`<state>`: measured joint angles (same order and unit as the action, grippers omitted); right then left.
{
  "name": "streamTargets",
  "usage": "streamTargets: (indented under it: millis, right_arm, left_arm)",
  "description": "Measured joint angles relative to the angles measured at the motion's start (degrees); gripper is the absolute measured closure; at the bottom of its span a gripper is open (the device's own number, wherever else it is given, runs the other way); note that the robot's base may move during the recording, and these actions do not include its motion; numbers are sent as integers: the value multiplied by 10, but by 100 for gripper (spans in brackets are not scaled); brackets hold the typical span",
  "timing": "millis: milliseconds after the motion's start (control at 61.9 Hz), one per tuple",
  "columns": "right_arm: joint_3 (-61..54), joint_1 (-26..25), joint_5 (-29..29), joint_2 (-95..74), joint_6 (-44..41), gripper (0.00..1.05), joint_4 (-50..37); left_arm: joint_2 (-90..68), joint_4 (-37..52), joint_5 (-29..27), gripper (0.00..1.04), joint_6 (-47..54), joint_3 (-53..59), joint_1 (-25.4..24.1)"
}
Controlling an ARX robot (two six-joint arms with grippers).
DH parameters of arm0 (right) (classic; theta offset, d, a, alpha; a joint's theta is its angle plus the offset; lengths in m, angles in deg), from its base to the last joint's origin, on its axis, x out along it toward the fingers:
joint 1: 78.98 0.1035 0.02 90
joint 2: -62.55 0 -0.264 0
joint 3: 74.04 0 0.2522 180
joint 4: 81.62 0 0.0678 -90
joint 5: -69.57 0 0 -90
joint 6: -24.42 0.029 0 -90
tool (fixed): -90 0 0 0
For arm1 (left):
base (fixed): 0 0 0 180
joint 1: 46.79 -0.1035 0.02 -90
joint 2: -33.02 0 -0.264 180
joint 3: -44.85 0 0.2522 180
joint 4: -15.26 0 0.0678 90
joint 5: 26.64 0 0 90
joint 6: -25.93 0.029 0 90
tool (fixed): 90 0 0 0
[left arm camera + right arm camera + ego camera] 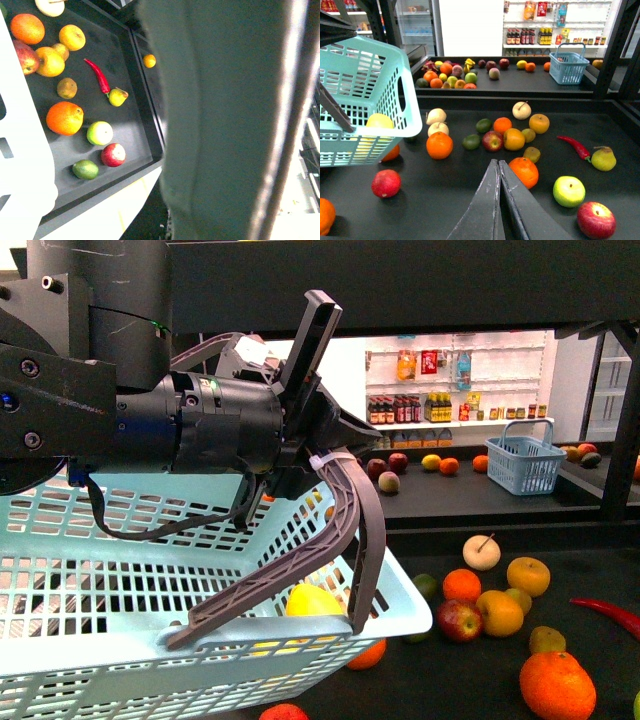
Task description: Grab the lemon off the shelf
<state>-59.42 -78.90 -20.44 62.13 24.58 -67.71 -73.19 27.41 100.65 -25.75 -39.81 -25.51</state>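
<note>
**Lemon in basket, above shelf**

My left gripper (300, 612) holds the pale basket (120, 530) by its handle. The lemon (313, 601) lies inside the basket. My right gripper (499, 200) is closed, empty, above the shelf (470, 200).

Looks like a grocery shop: loose fruit on a black shelf (470, 210), shopping baskets (568, 67), bottle racks (530, 36) behind.

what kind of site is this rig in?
Likely a shop or a mock grocery store. Loose fruit lies on a black shelf, white racks of bottles line the back wall, and there are plastic shopping baskets: a teal basket nearby and a blue basket further back.
</note>
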Motion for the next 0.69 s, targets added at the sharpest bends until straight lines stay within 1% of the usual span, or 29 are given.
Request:
streamTargets:
  millis: [16, 65, 113, 210, 226, 307, 372, 501, 533, 566, 598, 630, 695]
  right_arm:
    - [0, 0, 0, 0, -1, 100, 0]
    - [0, 0, 0, 0, 0, 89, 0]
    - [0, 0, 0, 0, 0, 83, 0]
    - [0, 0, 0, 0, 0, 64, 0]
    - [0, 0, 0, 0, 0, 62, 0]
    - [0, 0, 0, 0, 0, 45, 0]
    - [0, 0, 0, 0, 0, 36, 0]
    - [0, 0, 0, 0, 0, 16, 0]
    - [0, 0, 0, 0, 0, 9, 0]
    - [0, 0, 0, 0, 0, 6, 0]
    - [0, 0, 0, 0, 0, 7, 0]
    - [0, 0, 0, 0, 0, 8, 0]
    - [0, 0, 0, 0, 0, 7, 0]
  left_arm:
    - [0, 0, 0, 99, 0, 0, 0]
    - [0, 0, 0, 99, 0, 0, 0]
    - [0, 0, 0, 99, 0, 0, 0]
    - [0, 0, 0, 99, 0, 0, 0]
    - [0, 0, 0, 99, 0, 0, 0]
    - [0, 0, 0, 99, 0, 0, 0]
    - [0, 0, 0, 99, 0, 0, 0]
    - [0, 0, 0, 99, 0, 0, 0]
    - [0, 0, 0, 99, 0, 0, 0]
    - [0, 0, 0, 99, 0, 0, 0]
    - [0, 0, -2, 99, 1, 0, 0]
    - [0, -18, -28, 99, 7, -3, 0]
    - [-3, -1, -76, 99, -12, -3, -3]
